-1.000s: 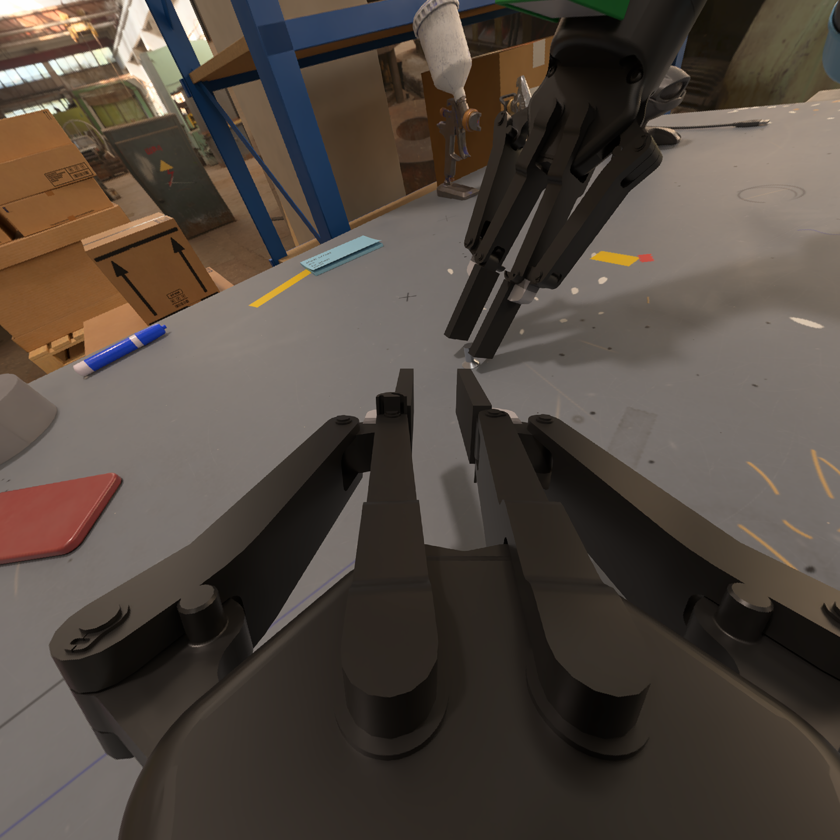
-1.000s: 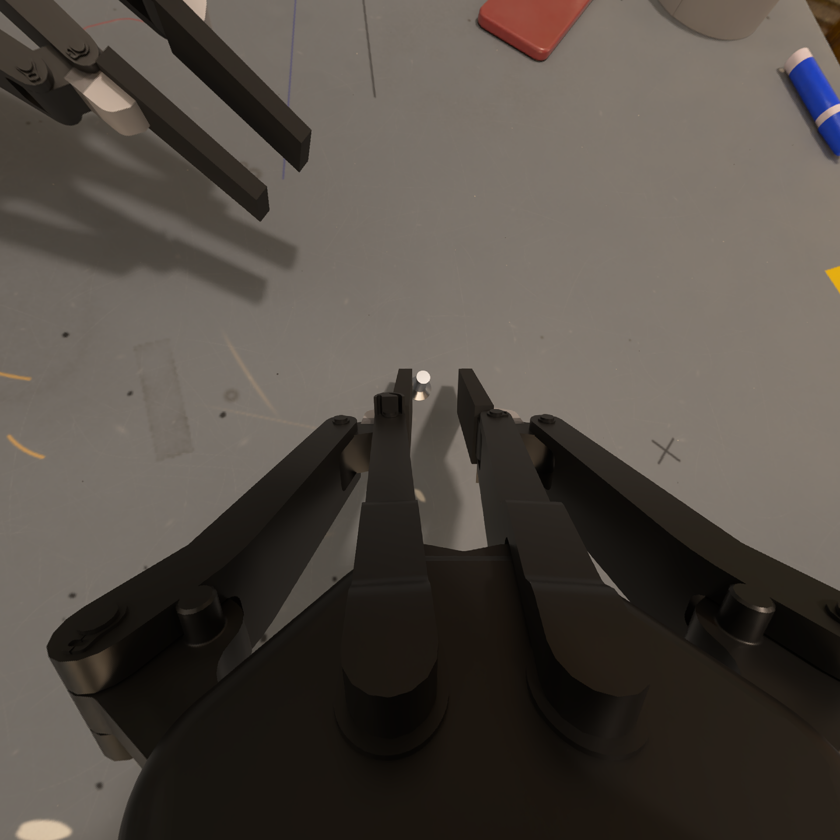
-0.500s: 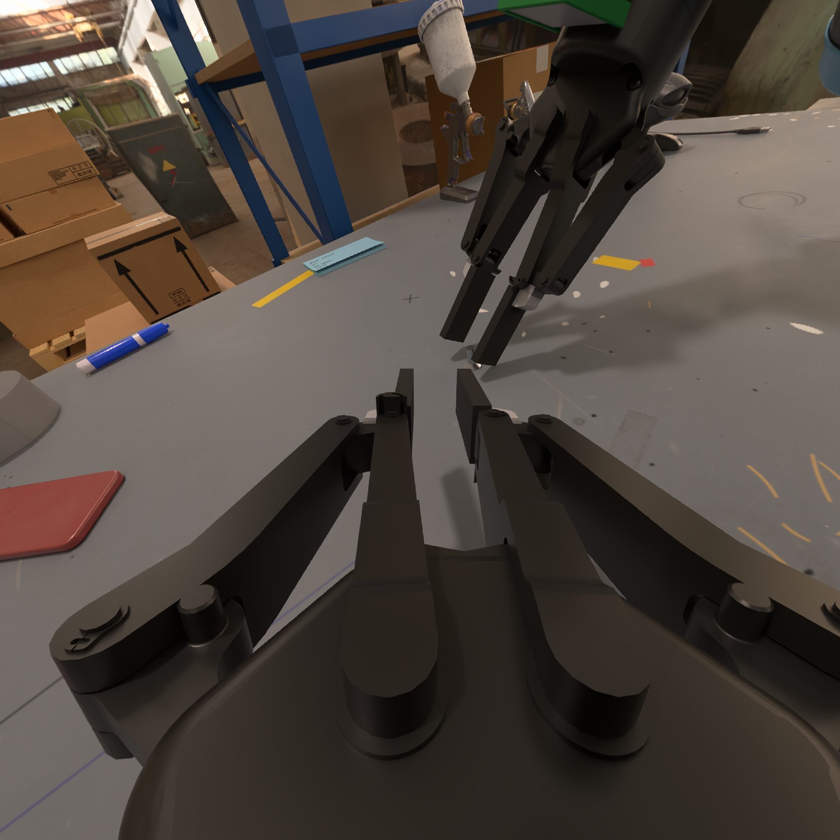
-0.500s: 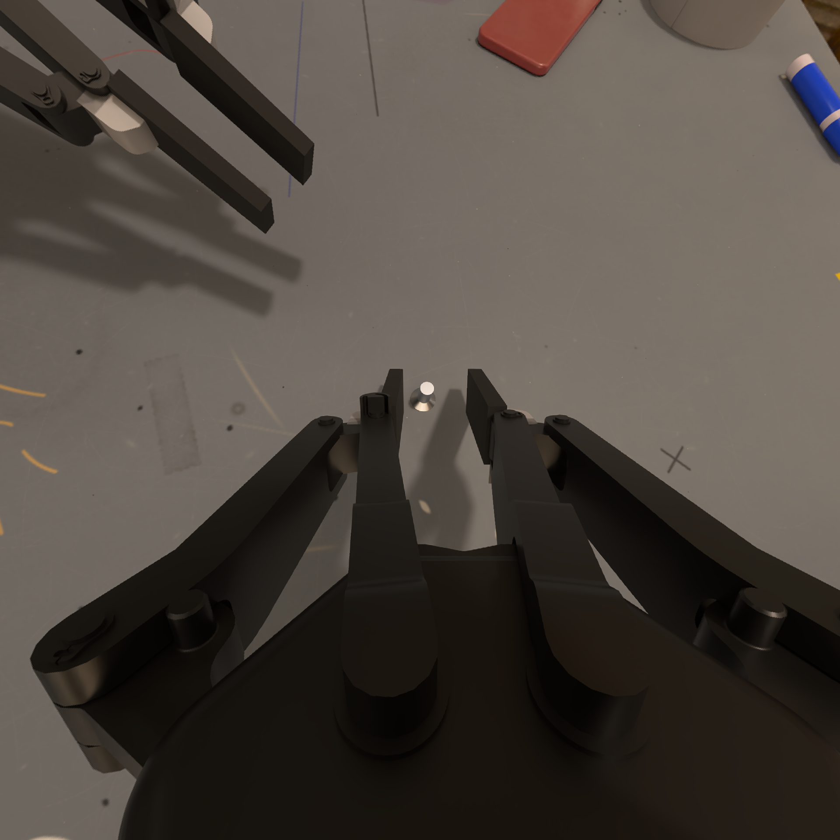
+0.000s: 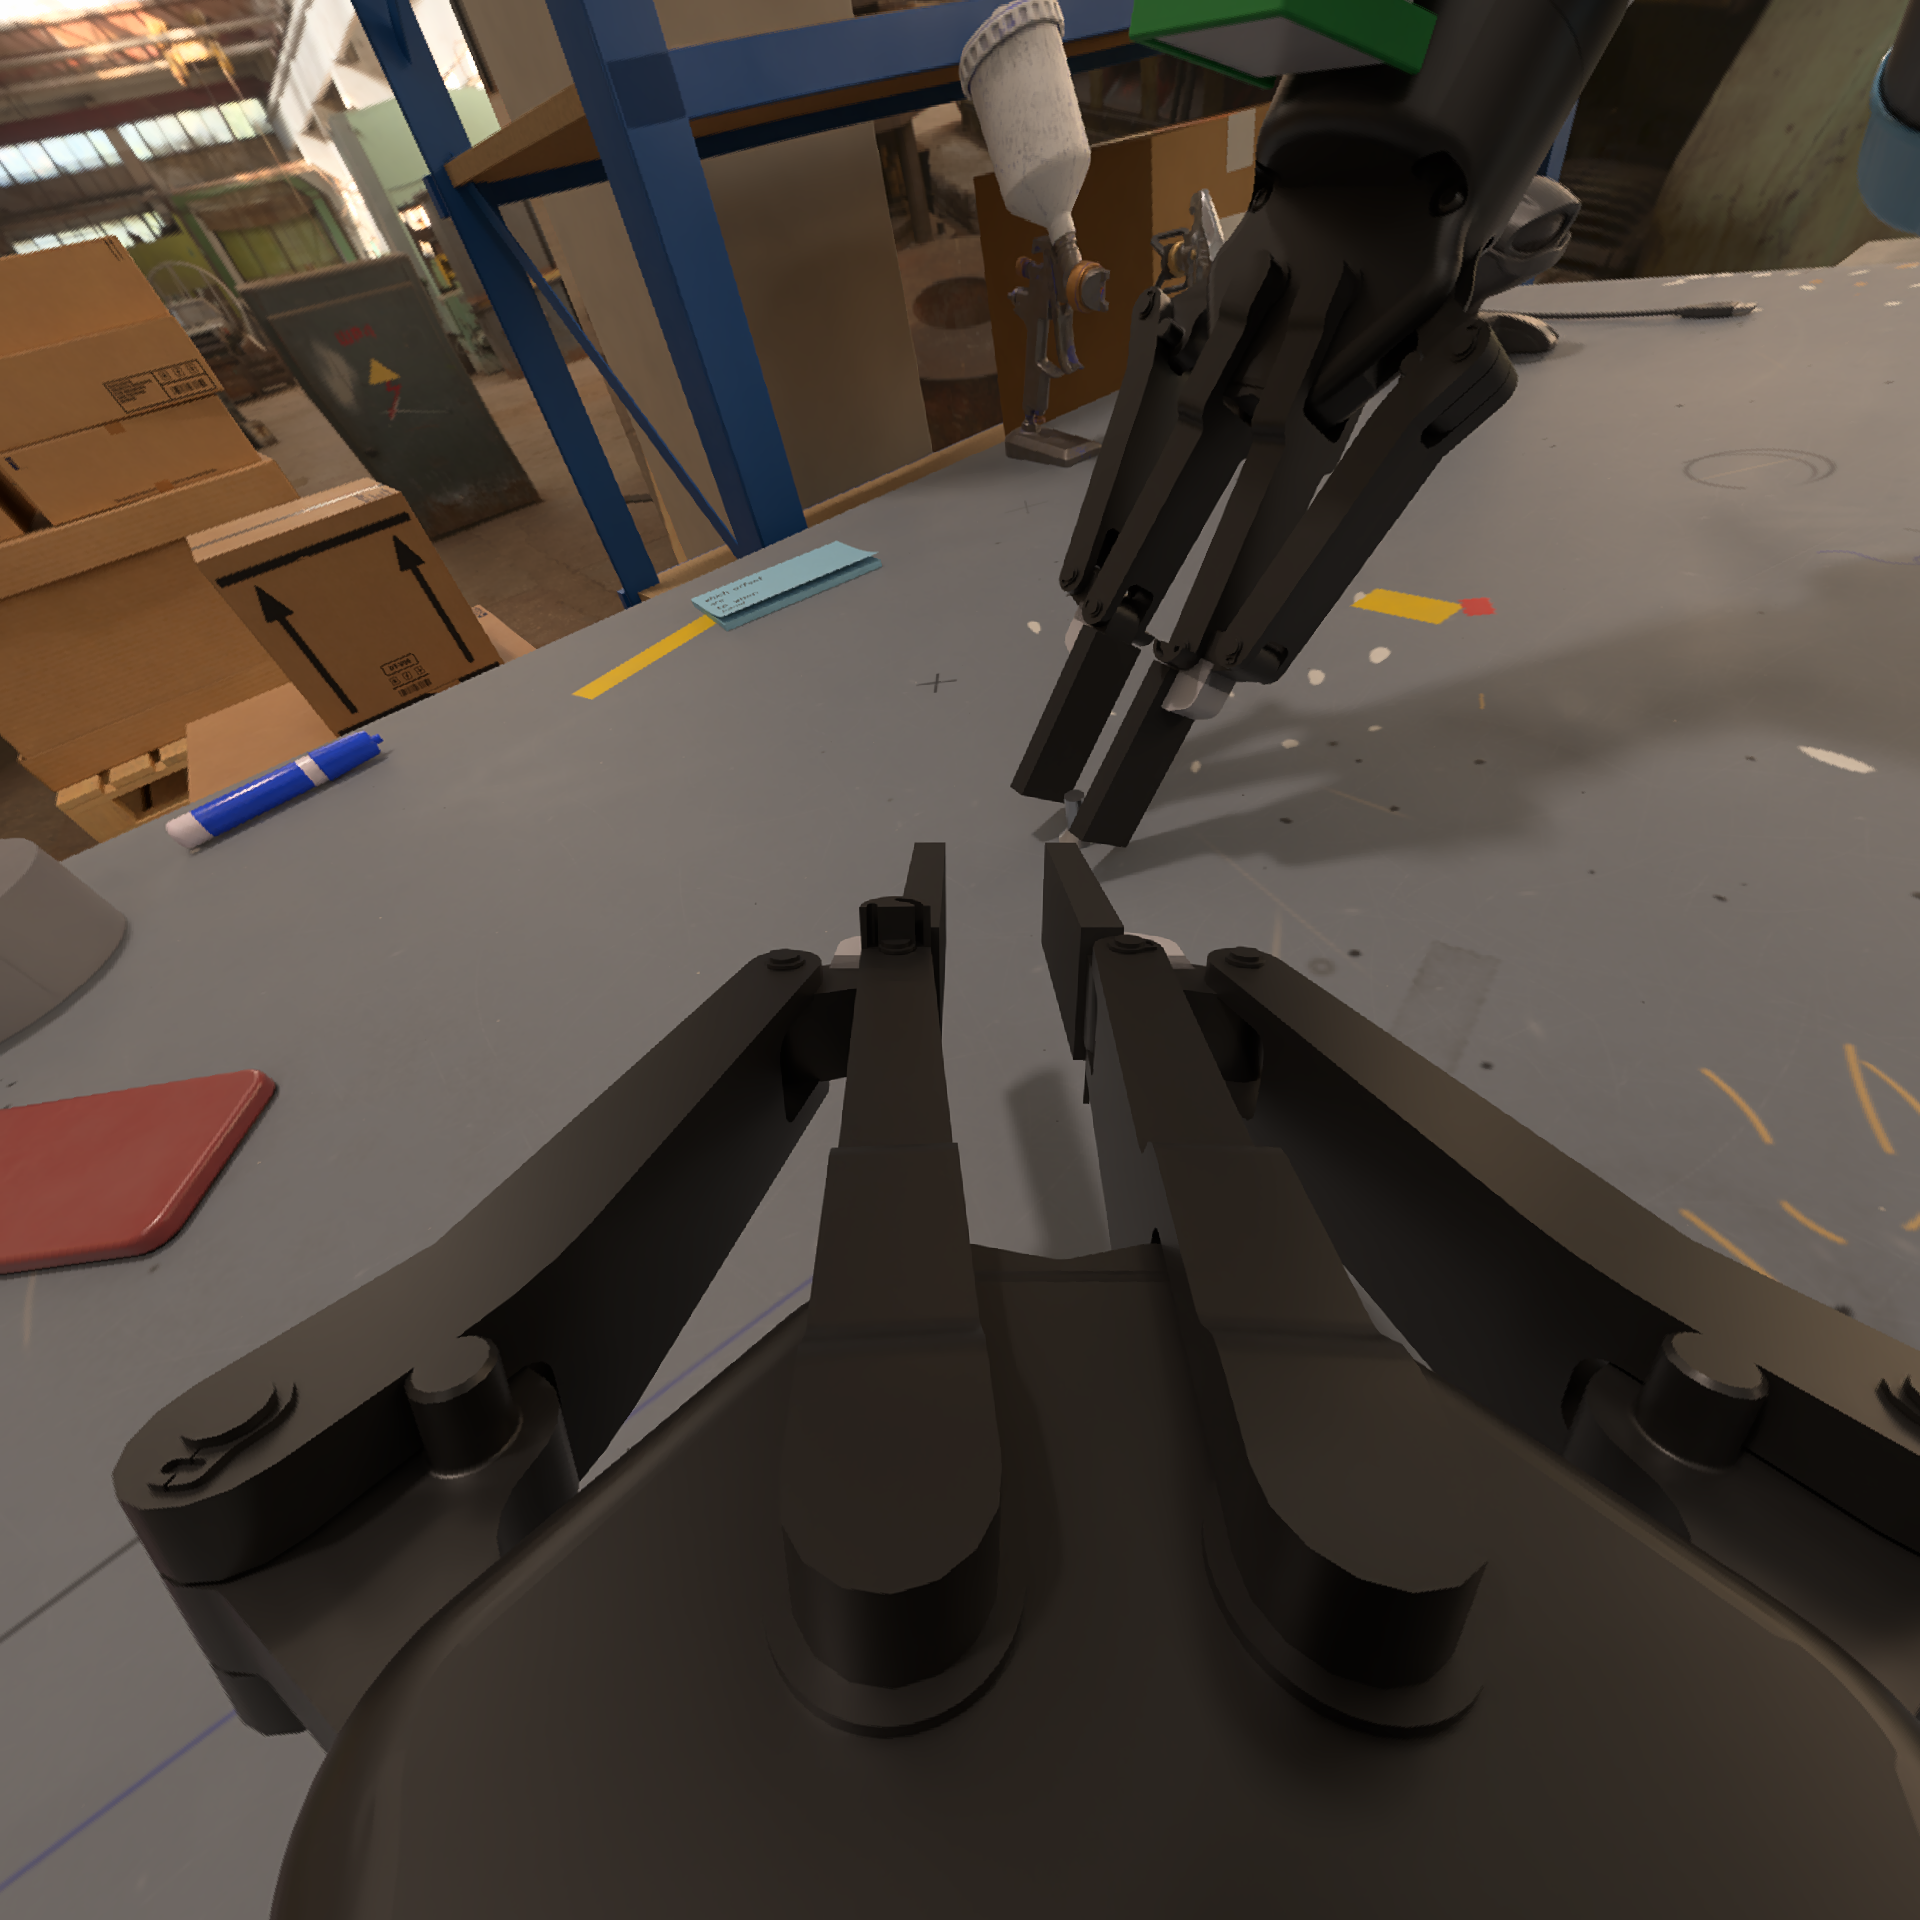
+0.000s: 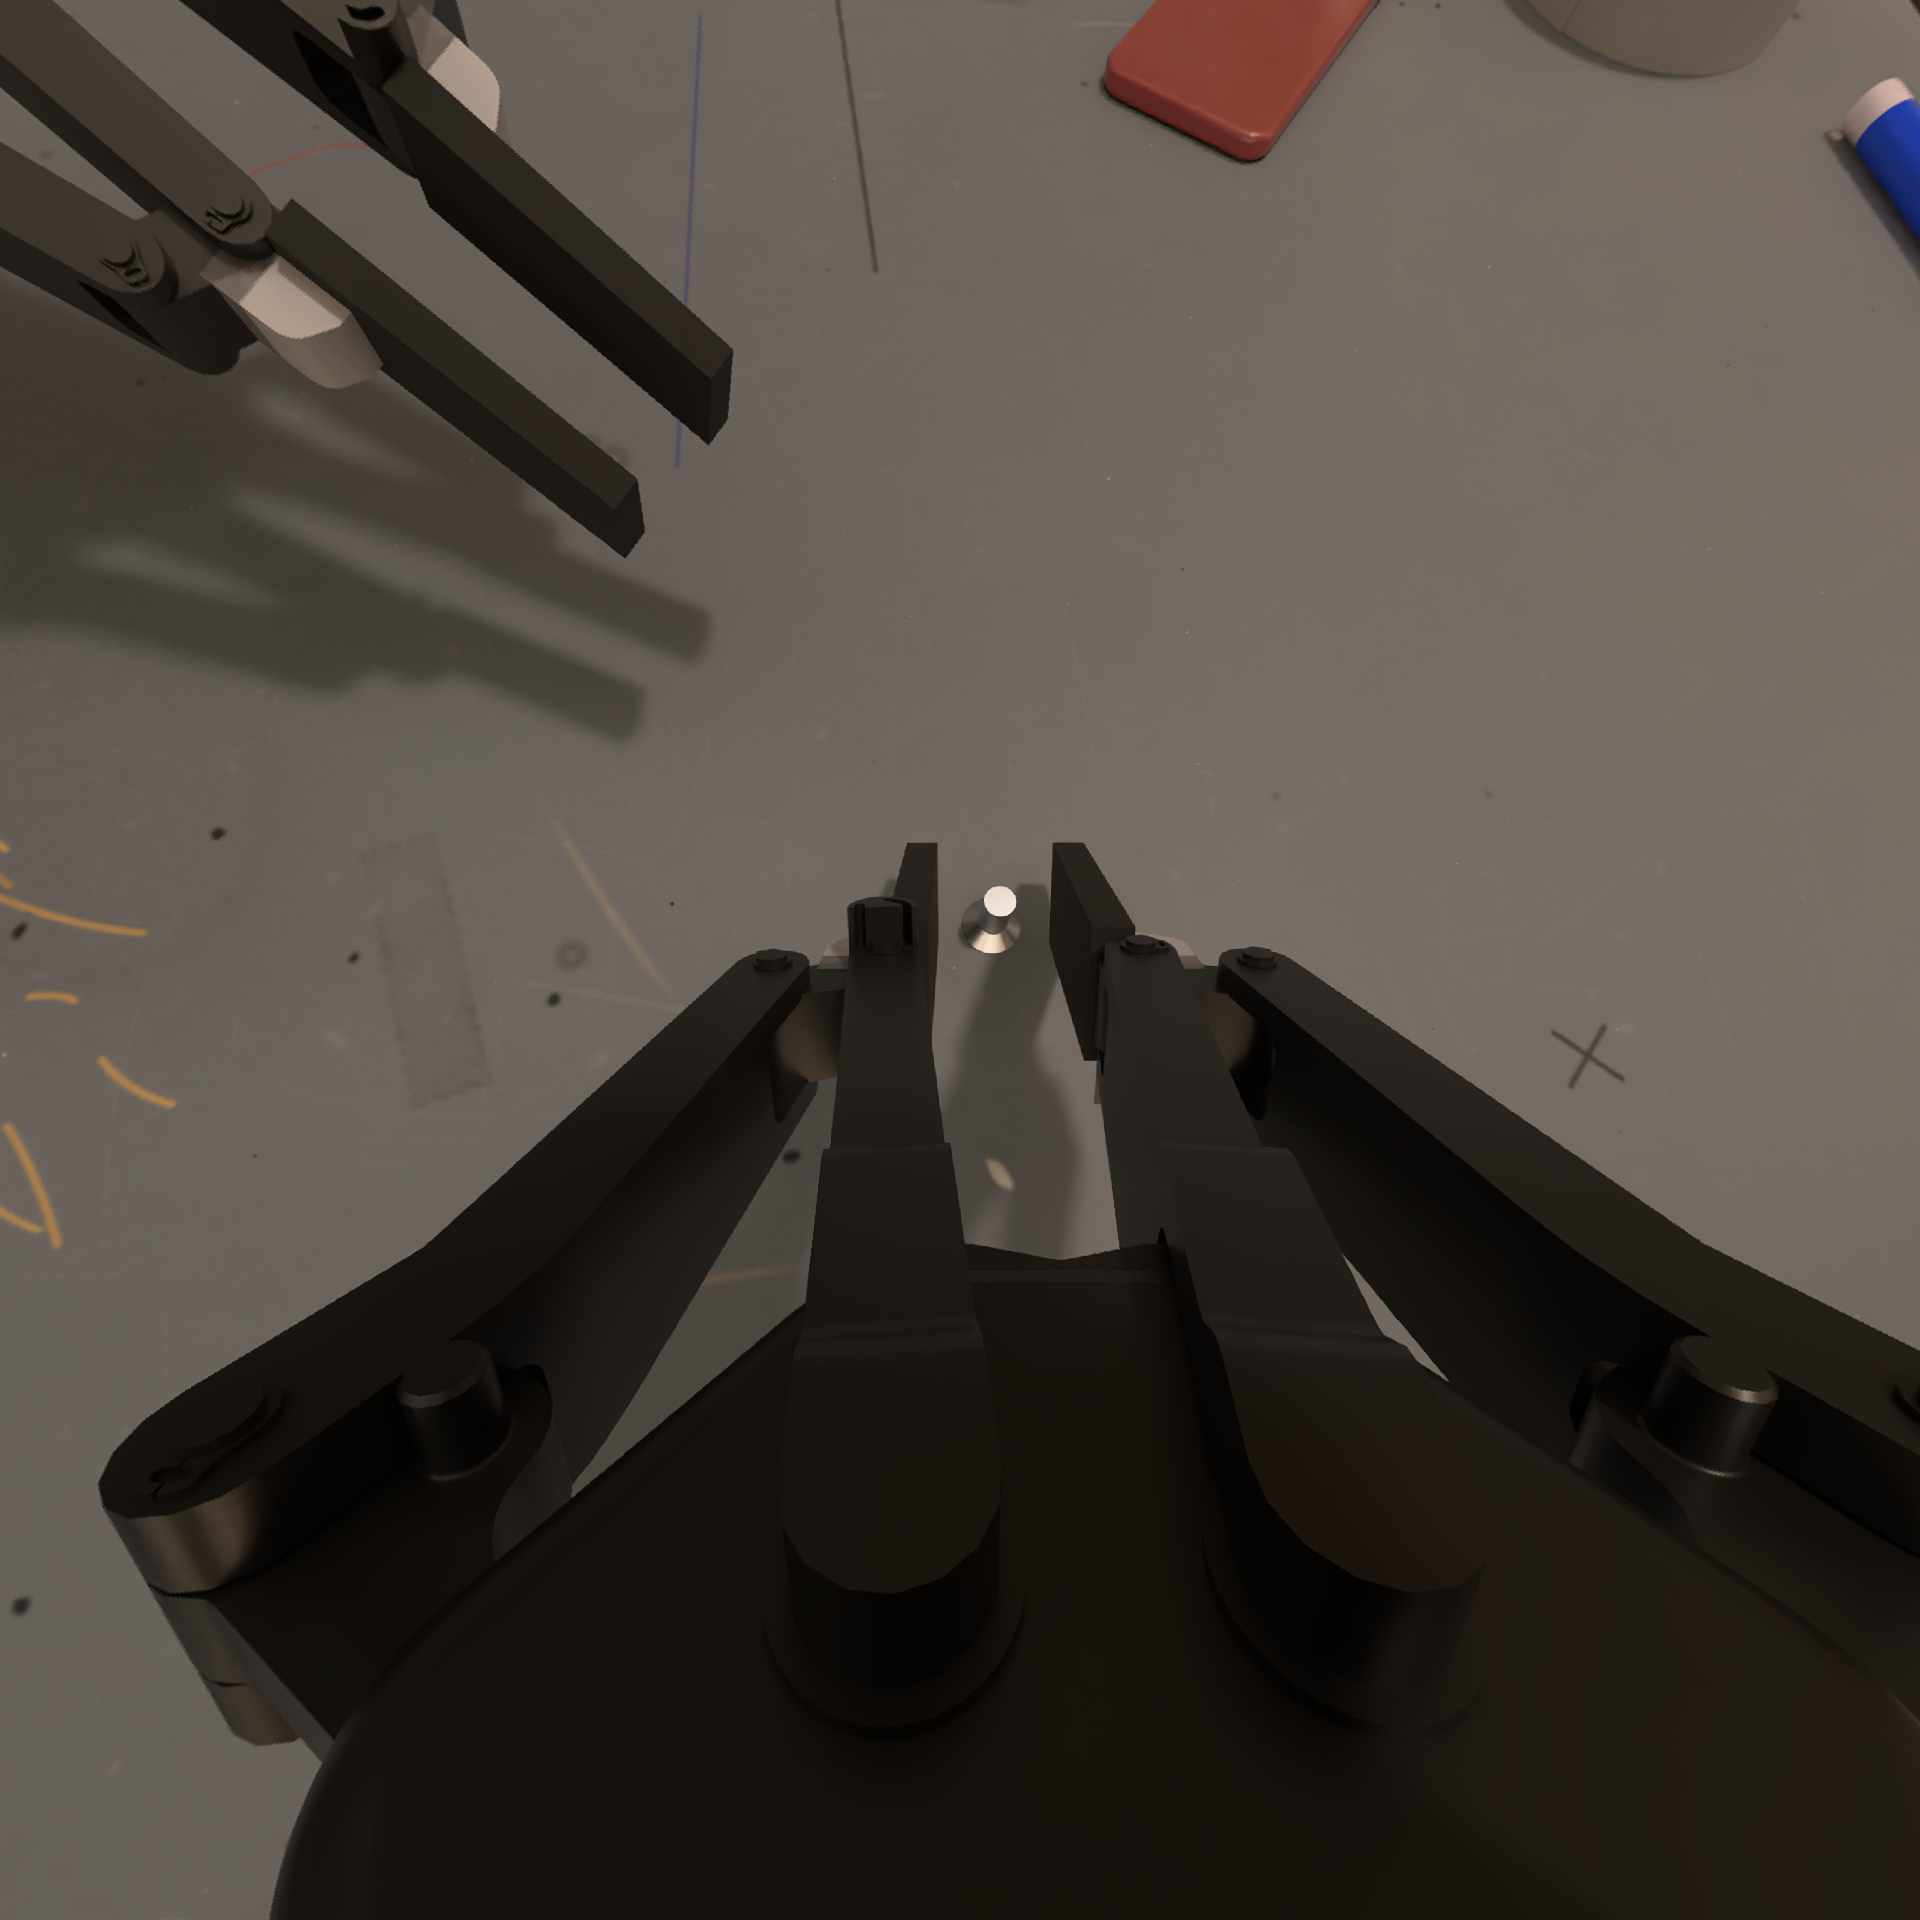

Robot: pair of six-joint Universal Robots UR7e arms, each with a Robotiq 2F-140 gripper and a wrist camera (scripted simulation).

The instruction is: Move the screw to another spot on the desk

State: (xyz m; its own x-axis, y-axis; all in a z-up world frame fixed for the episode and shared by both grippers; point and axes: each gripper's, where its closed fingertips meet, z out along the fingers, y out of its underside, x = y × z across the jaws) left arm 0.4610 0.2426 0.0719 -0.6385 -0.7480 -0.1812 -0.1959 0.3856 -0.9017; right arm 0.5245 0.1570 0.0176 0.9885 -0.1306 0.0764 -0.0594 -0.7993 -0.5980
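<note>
Screw [image 6: 995, 920] standing on its head, shank up, at centre frame of the right wrist view, on the grey bench [image 6: 1351, 623] between the right jaws.

Upper left of that frame: left jaws slightly parted, empty, hanging above the bench and well apart from the screw. Best left there, out of the way.

Centre: right jaws released, with a strip of bench showing on either side of the shank and neither pad touching it.

Step in hand, by the look of it: closing on the screw for the lift.
- Centre on the shank first, for contact from both pads at once; off-centre, a likely tip or roll.
- Close gently, just above the flared head.
- Lift straight up before any sideways travel.

Further right:
- Red pad [image 6: 1236, 73] at the top edge, to be avoided.
- Pencilled cross [image 6: 1588, 1055] at mid right, with open bench around it, probably a fair place to set down.
- Blue marker [image 6: 1886, 145] at upper right, also to be avoided.
</note>
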